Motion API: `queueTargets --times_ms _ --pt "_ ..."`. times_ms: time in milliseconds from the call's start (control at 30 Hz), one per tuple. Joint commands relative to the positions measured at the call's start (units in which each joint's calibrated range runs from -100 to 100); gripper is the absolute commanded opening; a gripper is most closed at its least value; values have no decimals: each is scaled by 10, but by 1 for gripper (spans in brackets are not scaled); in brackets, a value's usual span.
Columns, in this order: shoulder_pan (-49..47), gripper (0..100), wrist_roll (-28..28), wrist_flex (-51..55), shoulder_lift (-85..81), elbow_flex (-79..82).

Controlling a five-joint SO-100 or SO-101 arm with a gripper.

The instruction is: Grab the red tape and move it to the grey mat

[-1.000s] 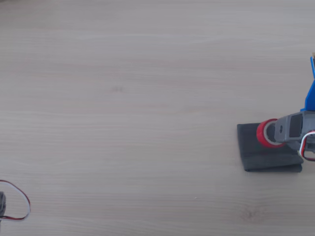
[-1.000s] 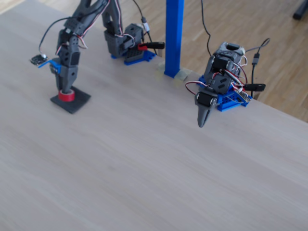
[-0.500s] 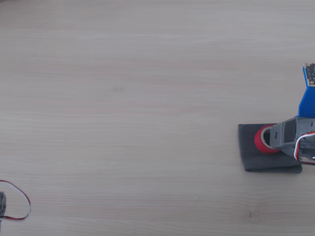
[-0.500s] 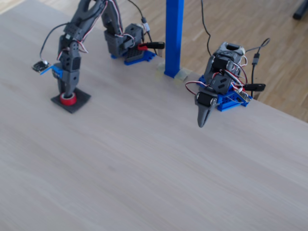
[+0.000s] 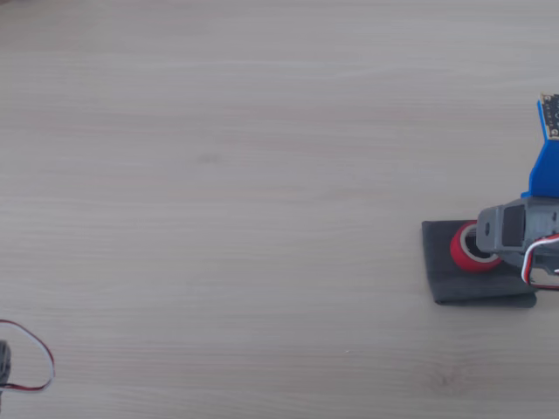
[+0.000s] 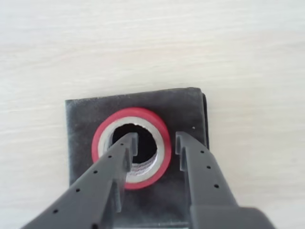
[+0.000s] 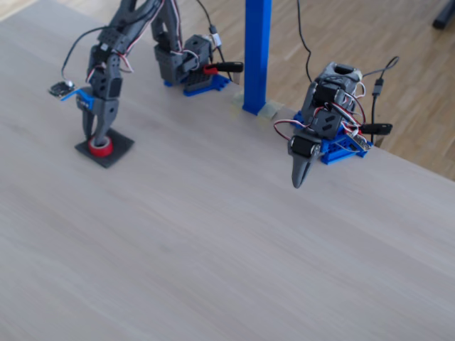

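Observation:
The red tape [image 6: 129, 114] lies flat on the grey mat [image 6: 80, 125], near the mat's middle. My gripper [image 6: 156, 143] hangs over it, jaws apart. One finger [image 6: 125, 151] reaches into the roll's open centre. The other finger [image 6: 187, 149] stands just outside the roll's right wall, with a small gap showing. In the other view the tape [image 5: 461, 253] and mat [image 5: 441, 266] sit at the right edge, partly under the gripper [image 5: 480, 237]. In the fixed view the gripper [image 7: 94, 138] points down onto the tape [image 7: 102, 149] on the mat [image 7: 122, 145] at the left.
A second arm [image 7: 302, 153] with its gripper pointing down stands on a blue base at the table's right edge. A blue post [image 7: 256, 57] stands at the back. A thin red-and-black wire loop [image 5: 39, 358] lies at the lower left of the other view.

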Motion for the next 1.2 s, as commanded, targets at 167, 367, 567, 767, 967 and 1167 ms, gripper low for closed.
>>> queueTargets --times_ms 167,367,567,767,967,1167 --pt "-21 13 -8 0 -166 67" --pt "-39 8 -16 1 -290 135" --pt "-42 2 -16 1 -425 243" --pt "-36 2 -16 1 -562 370" --pt "-39 2 -17 2 -691 473" --pt "-41 2 -31 2 -788 565"
